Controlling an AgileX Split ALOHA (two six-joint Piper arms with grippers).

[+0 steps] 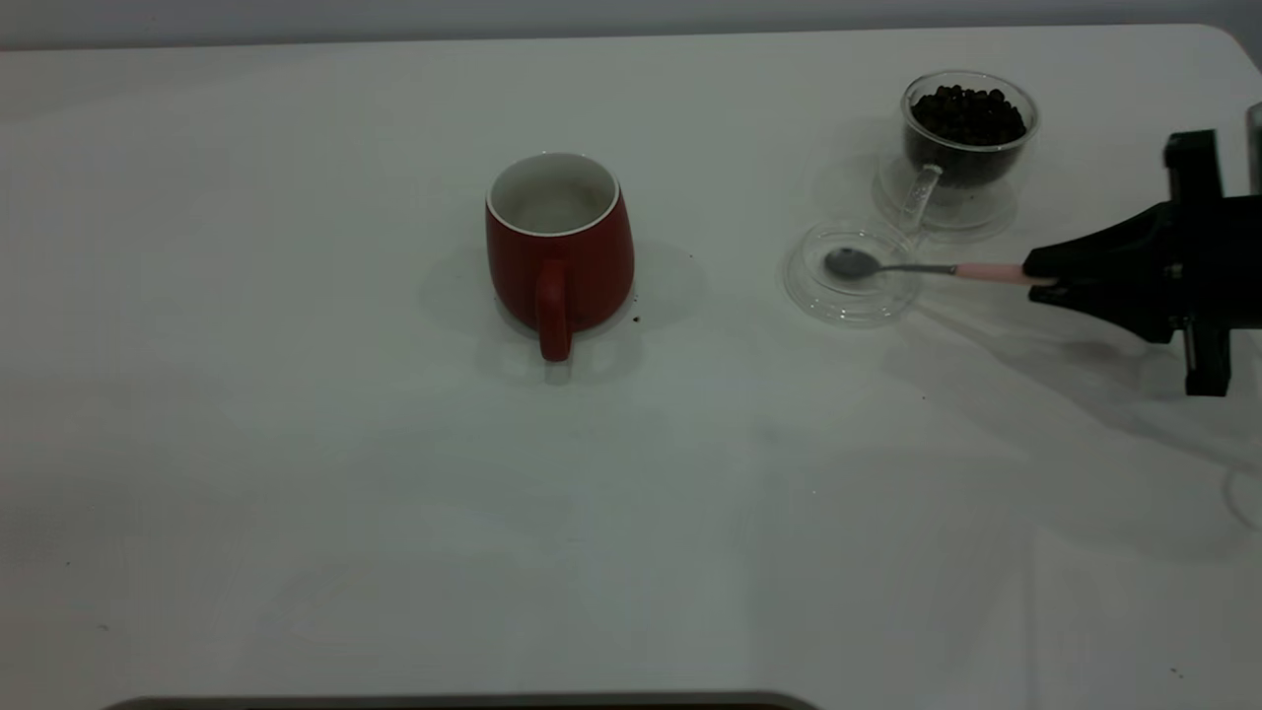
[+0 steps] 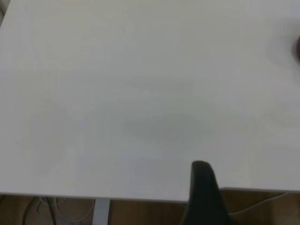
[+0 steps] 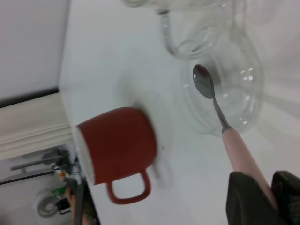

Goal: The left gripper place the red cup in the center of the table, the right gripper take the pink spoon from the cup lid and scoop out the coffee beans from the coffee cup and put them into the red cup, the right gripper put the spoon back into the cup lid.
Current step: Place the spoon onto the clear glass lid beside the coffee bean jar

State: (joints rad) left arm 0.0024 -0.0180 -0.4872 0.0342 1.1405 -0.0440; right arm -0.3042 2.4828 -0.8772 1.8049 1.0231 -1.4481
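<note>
The right gripper (image 1: 1037, 273) clamps the pink spoon (image 1: 922, 267) by its handle end, bowl just above the cup lid (image 1: 846, 295) beside the coffee cup (image 1: 961, 148) (coffee beans (image 1: 966, 115) heaped inside). The red cup (image 1: 559, 248) stands mid-table (image 1: 296, 444). The left gripper (image 2: 202, 194) hovers high near the table's edge, its grip apparently unreadable.

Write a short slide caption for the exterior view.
Right gripper holds pink spoon over cup lid; red cup stands centered.

"How many cups are on the desk (image 1: 296, 444)?"
"Two: one red cup (image 1: 559, 247) and one glass cup (image 1: 961, 148) at two o'clock."
"Spoons?"
"One pink spoon (image 1: 917, 267). One lid (image 1: 850, 273) too. Lots of beans (image 1: 966, 115)."
</note>
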